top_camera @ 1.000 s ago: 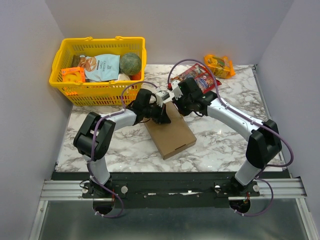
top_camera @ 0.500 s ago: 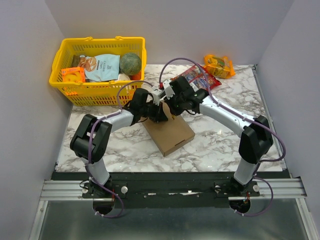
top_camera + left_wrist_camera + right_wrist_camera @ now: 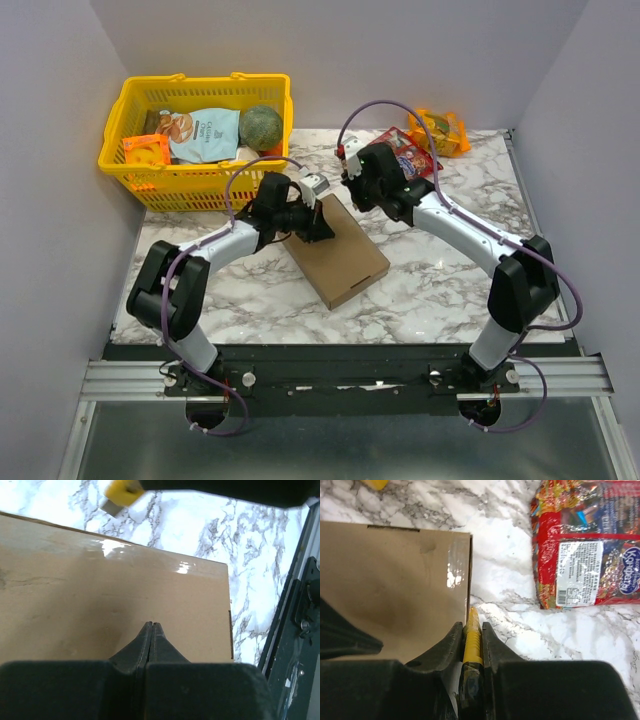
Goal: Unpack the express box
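Note:
The express box (image 3: 340, 255), flat brown cardboard with its lid down, lies slanted in the middle of the marble table. My left gripper (image 3: 322, 230) is shut with nothing in it, and its tips (image 3: 151, 625) are over the middle of the box's lid (image 3: 110, 590). Just beyond the box's far edge, my right gripper (image 3: 350, 195) is shut on a yellow ridged cutter (image 3: 472, 630). The cutter's tip sits beside the box's corner (image 3: 465, 565). From the left wrist view the cutter's yellow and grey end (image 3: 121, 492) shows above the lid.
A red snack bag (image 3: 590, 545) lies on the table right of the box's far corner (image 3: 405, 155). A yellow basket (image 3: 130, 165) with packets and a green round thing stands at the back left. An orange bag (image 3: 438, 130) lies at the back right.
My right gripper with the cutter has drawn back from over the box's far corner toward the back of the table. The left arm's elbow has swung left while its tips have risen above the lid.

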`<state>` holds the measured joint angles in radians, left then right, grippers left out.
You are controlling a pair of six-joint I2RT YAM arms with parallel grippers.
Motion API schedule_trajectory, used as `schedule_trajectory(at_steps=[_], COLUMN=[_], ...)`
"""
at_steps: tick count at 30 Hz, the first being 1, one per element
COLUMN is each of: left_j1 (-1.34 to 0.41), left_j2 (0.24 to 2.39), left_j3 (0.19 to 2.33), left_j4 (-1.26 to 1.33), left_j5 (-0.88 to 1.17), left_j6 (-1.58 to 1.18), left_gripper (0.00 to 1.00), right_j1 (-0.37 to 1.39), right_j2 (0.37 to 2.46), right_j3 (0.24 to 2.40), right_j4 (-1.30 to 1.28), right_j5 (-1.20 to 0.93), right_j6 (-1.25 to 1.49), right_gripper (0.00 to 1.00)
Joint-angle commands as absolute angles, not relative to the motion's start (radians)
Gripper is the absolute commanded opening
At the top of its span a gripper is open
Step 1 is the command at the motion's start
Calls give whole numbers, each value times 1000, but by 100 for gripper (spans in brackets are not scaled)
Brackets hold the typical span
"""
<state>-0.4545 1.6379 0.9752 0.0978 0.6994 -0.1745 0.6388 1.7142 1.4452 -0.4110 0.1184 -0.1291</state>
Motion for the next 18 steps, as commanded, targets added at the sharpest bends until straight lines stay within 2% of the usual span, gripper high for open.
schedule_trajectory(at_steps=[1, 8, 18], left_j1=[-480, -480, -480], left_j2=[1677, 1767, 1790], left_j3=[1008, 1008, 1019], left_j4=[78, 83, 69], left_j5=[739, 690, 681], left_j6=[-153, -166, -156], left_gripper=[0, 0, 0], right_j1=[623, 620, 621], right_j2=[1689, 1686, 1686], right_j3=[1399, 1364, 1330], right_j4=[-281, -264, -245], right_j5=[146, 123, 74], right_j6=[-146, -114, -89], right_gripper=[1, 1, 0])
